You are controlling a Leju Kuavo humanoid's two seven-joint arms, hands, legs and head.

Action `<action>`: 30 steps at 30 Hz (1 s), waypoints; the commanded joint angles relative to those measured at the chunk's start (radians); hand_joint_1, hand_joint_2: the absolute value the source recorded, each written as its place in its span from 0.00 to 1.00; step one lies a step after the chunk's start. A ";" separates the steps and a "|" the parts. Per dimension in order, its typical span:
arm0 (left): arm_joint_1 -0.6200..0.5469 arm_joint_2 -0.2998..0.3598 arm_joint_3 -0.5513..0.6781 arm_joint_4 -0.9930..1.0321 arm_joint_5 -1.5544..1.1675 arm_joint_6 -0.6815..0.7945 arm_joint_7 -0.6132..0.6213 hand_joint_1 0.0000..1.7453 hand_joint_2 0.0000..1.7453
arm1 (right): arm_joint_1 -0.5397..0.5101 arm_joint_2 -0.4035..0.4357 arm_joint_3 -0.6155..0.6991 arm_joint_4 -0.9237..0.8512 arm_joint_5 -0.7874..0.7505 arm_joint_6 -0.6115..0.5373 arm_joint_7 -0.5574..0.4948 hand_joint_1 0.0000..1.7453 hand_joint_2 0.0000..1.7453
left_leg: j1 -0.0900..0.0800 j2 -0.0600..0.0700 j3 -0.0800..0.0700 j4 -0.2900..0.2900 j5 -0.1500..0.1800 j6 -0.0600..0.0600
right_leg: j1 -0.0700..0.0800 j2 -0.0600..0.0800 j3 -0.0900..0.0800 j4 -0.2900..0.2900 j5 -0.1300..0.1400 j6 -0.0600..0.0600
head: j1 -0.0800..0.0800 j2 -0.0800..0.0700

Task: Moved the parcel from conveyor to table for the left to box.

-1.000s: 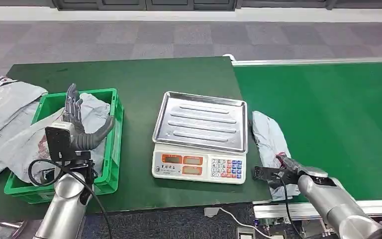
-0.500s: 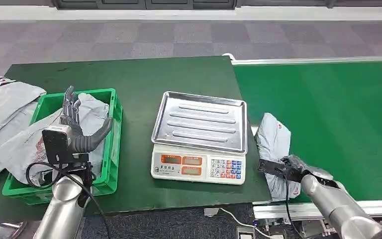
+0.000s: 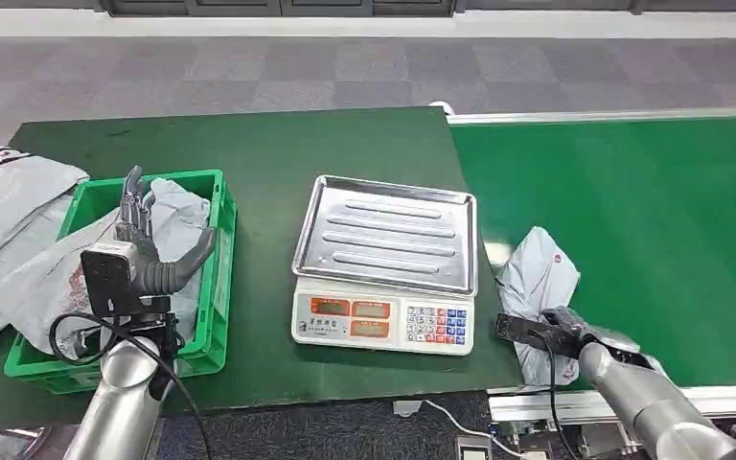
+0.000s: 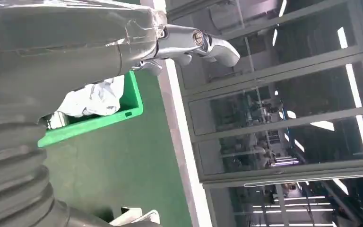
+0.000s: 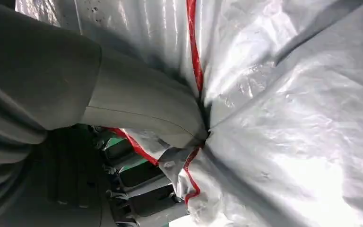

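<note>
A grey plastic parcel with red trim lies crumpled at the near left edge of the green conveyor, beside the scale. My right hand grips its near end; in the right wrist view the thumb presses into the parcel's folds. My left hand is raised over the green box, fingers spread and holding nothing. The left wrist view catches my left hand and a corner of the green box.
A weighing scale with a steel tray stands mid-table on the dark green table. Grey parcels fill the box and more lie left of it. Cables hang below the table's front edge.
The parcel has bunched up and shifted slightly right as my right hand pulled on its near end. My left hand has stayed almost still.
</note>
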 commanded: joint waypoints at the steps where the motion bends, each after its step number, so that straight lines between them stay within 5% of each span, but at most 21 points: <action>1: -0.013 0.016 -0.017 0.028 0.002 -0.001 0.002 0.00 1.00 | 0.017 0.003 -0.050 0.011 -0.027 -0.045 0.015 1.00 1.00 | 0.000 -0.001 0.000 -0.002 0.001 0.000 | 0.000 -0.001 0.000 -0.001 0.000 -0.001 | 0.000 0.000; 8: 0.062 0.024 0.036 -0.056 -0.009 0.007 0.002 0.00 1.00 | 0.037 -0.053 -0.115 -0.202 -0.064 -0.097 0.014 1.00 1.00 | -0.001 0.002 -0.001 -0.001 0.000 0.000 | -0.001 0.002 -0.002 0.000 0.000 0.000 | 0.000 0.000; 10: 0.113 0.028 0.071 -0.100 -0.018 0.019 0.007 0.00 1.00 | 0.047 -0.106 -0.221 -0.395 -0.121 -0.160 0.041 1.00 1.00 | -0.001 0.004 -0.001 -0.003 0.001 0.000 | -0.001 0.004 -0.002 -0.001 0.001 -0.001 | 0.000 0.000; 12: 0.131 0.028 0.083 -0.117 -0.023 0.011 0.003 0.00 1.00 | 0.062 -0.137 -0.257 -0.502 -0.127 -0.079 0.086 1.00 1.00 | -0.003 0.006 -0.003 0.000 -0.001 0.000 | -0.003 0.006 -0.005 0.002 0.001 0.000 | 0.000 0.000; 17: 0.155 0.002 0.097 -0.139 -0.032 0.011 -0.006 0.00 1.00 | 0.094 -0.216 -0.462 -0.724 -0.203 -0.159 0.032 1.00 1.00 | -0.006 0.004 -0.009 0.001 -0.001 0.000 | -0.006 0.004 -0.012 0.005 0.000 0.000 | 0.000 0.000; 30: 0.151 0.001 0.096 -0.134 -0.034 0.013 -0.007 0.00 1.00 | 0.115 -0.206 -0.469 -0.730 -0.202 -0.156 0.031 1.00 1.00 | -0.003 0.003 -0.008 -0.001 0.000 0.000 | -0.003 0.003 -0.011 0.002 0.001 0.000 | 0.000 0.000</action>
